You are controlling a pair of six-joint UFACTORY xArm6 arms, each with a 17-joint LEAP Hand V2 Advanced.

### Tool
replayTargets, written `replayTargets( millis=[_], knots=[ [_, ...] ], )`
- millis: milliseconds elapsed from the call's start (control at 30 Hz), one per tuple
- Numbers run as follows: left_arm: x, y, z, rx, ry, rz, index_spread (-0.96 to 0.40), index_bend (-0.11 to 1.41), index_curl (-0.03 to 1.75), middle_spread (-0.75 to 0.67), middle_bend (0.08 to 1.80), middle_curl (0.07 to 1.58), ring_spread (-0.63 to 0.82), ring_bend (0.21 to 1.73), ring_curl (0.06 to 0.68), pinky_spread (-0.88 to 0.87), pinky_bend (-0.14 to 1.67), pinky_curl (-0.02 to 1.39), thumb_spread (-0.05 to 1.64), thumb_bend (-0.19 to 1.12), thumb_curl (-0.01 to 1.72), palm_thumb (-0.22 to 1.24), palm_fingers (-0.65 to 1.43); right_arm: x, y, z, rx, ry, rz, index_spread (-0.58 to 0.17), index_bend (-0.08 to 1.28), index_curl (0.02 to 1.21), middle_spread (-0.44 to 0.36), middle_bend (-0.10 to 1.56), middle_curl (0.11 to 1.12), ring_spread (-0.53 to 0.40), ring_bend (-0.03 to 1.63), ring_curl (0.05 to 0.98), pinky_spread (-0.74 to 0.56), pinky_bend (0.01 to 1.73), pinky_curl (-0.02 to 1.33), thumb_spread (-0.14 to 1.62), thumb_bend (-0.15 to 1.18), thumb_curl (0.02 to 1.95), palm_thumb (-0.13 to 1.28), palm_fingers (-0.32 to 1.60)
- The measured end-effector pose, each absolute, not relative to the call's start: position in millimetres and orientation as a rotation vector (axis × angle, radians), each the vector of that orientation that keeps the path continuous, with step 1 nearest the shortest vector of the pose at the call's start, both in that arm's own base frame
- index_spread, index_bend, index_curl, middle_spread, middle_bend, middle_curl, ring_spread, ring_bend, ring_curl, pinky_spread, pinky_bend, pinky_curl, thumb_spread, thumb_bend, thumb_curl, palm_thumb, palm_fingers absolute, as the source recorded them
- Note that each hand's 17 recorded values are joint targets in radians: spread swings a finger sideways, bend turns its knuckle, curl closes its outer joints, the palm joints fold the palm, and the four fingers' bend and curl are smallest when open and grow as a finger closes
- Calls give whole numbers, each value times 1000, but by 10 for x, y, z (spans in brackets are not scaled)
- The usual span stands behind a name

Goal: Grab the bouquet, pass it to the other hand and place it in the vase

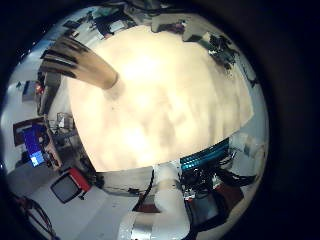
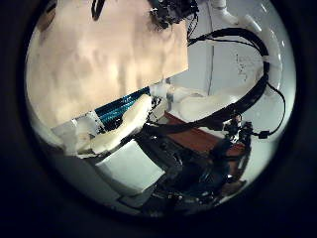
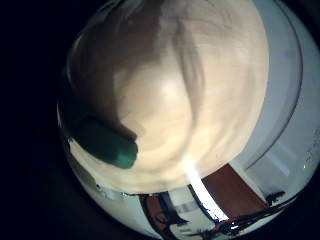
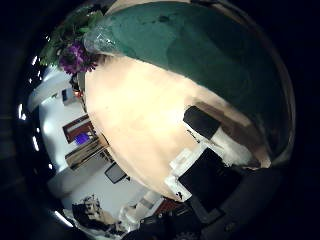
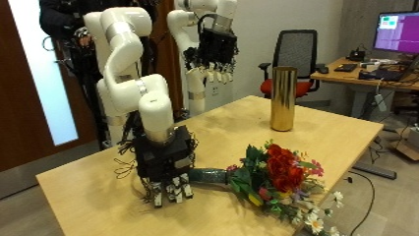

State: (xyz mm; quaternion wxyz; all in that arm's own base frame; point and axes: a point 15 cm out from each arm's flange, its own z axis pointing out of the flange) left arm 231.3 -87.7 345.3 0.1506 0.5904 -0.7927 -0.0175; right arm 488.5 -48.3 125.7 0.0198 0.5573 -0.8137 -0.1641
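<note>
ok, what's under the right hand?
The bouquet's dark green wrapped stem end lies on the table beneath the right hand. The fingers hang down in front of it, so contact or grip can't be seen.

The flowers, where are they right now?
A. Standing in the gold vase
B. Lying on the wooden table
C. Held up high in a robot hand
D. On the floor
B: the bouquet lies flat on the table, beside the right hand, while the vase stands apart with nothing in it.
</note>
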Motion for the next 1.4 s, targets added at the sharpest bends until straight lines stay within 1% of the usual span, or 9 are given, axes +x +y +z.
replayTargets(
  millis=[200, 333, 433, 567, 600, 700, 767, 1000, 1400],
  knots=[
    [2308, -880, 3441, 1694, -2273, -57, 22, 237, 475, 196, 213, 359, 449, 388, 178, 463, 168, 176, 966, -28, 314, 447, 322, 4879, -426, 1190, 1724, -2515, -532, -101, 193, 356, 106, 459, 377, 30, 762, 168, 158, 551, 142, 1027, -21, 407, 679, 394],
    [2314, -881, 3439, 1692, -2274, -54, 16, 238, 475, 196, 214, 359, 447, 385, 177, 454, 169, 176, 966, -28, 314, 447, 321, 4862, -418, 1196, 1737, -2495, -549, -146, 204, 379, 31, 508, 392, -39, 809, 168, 87, 524, 114, 1011, -22, 416, 709, 546],
    [2317, -881, 3442, 1693, -2274, -51, 14, 243, 478, 196, 212, 359, 450, 388, 178, 456, 168, 175, 966, -28, 314, 447, 323, 4871, -417, 1205, 1736, -2476, -566, -236, 248, 419, -82, 585, 426, -172, 888, 192, -72, 570, 89, 992, -24, 425, 725, 794],
    [2313, -880, 3438, 1693, -2273, -53, 13, 245, 480, 196, 212, 359, 451, 389, 178, 460, 169, 175, 966, -28, 314, 447, 322, 4870, -408, 1268, 1733, -2443, -600, -269, 254, 447, -122, 614, 446, -215, 909, 206, -167, 617, 79, 982, -24, 430, 733, 860],
    [2310, -880, 3436, 1692, -2273, -54, 12, 245, 481, 196, 213, 360, 451, 389, 178, 461, 169, 175, 966, -28, 314, 447, 321, 4885, -413, 1298, 1735, -2441, -602, -303, 259, 459, -162, 657, 467, -253, 930, 218, -269, 706, 86, 972, -18, 436, 752, 1044],
    [2309, -875, 3436, 1694, -2271, -55, 12, 245, 482, 196, 213, 360, 452, 390, 178, 461, 169, 176, 966, -28, 314, 447, 321, 4947, -449, 1403, 1748, -2458, -591, -347, 273, 502, -217, 689, 497, -293, 963, 259, -426, 860, 138, 949, -23, 443, 773, 1177],
    [2306, -872, 3438, 1694, -2271, -54, 12, 244, 483, 196, 213, 360, 452, 390, 179, 462, 169, 176, 966, -28, 314, 447, 321, 4961, -453, 1485, 1756, -2467, -580, -388, 408, 580, -237, 834, 558, -306, 1038, 318, -538, 946, 189, 923, -23, 455, 797, 1360],
    [2313, -869, 3433, 1696, -2272, -50, 12, 244, 486, 196, 214, 360, 452, 391, 179, 458, 169, 177, 966, -28, 314, 447, 320, 4833, -320, 1824, 1792, -2451, -661, -394, 761, 800, -225, 1101, 683, -251, 1302, 463, -416, 1236, 366, 917, -14, 484, 880, 1326],
    [2328, -863, 3420, 1702, -2266, -48, 12, 242, 487, 180, 214, 360, 448, 388, 178, 450, 169, 176, 969, -28, 311, 442, 321, 4859, -87, 3128, 2123, -2516, -832, -342, 949, 992, -170, 1294, 784, -203, 1444, 575, -223, 1467, 558, 920, 38, 614, 1168, 1121]
  ],
)
